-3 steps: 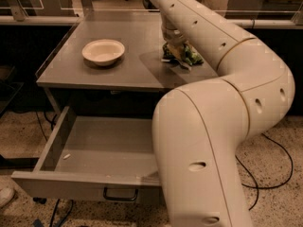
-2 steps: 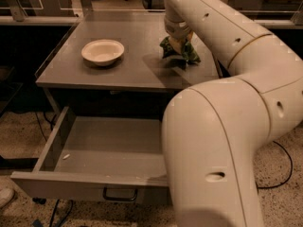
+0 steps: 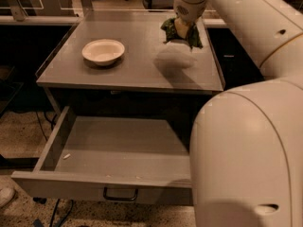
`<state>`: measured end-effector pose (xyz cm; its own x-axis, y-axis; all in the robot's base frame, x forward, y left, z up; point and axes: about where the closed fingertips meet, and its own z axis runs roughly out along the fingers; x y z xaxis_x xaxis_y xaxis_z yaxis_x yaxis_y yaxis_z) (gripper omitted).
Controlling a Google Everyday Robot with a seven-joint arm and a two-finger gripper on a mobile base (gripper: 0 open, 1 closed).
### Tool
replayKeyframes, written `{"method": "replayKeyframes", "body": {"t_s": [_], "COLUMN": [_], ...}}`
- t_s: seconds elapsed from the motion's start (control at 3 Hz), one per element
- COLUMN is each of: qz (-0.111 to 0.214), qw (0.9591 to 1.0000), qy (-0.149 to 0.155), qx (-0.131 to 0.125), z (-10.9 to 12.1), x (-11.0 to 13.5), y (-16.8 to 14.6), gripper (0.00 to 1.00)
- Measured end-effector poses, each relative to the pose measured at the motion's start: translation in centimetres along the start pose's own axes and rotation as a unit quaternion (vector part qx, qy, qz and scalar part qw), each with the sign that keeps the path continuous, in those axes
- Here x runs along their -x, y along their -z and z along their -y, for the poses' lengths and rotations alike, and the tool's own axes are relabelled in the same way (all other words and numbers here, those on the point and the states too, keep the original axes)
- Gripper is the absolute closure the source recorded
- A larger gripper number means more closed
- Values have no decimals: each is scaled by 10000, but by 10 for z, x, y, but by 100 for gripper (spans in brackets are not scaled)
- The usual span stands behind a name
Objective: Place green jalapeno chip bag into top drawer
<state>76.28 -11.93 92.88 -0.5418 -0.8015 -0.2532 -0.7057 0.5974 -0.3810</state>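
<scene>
Grey tabletop [image 3: 142,74], one bowl
A cream bowl [image 3: 103,51] sits left of centre; over the far right side hangs the gripper [image 3: 182,28], clasping the green jalapeno chip bag [image 3: 193,36].

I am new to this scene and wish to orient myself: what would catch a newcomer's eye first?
The large cream arm fills the right foreground and reaches to the far side of the grey tabletop, where the gripper holds the green jalapeno chip bag just above the surface. Below, the top drawer stands pulled open, and a cream bowl sits on the tabletop's left.
</scene>
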Motion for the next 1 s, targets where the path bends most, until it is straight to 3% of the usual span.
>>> {"method": "replayKeyframes", "body": {"t_s": [0.67,1.0], "qz": [26,18], "qw": [10000,9999], "qy": [83,165], "qx": [-4,6], "z": [-7,-29], "x": [-1,-9], "y": [6,20], "gripper": [100,100]}}
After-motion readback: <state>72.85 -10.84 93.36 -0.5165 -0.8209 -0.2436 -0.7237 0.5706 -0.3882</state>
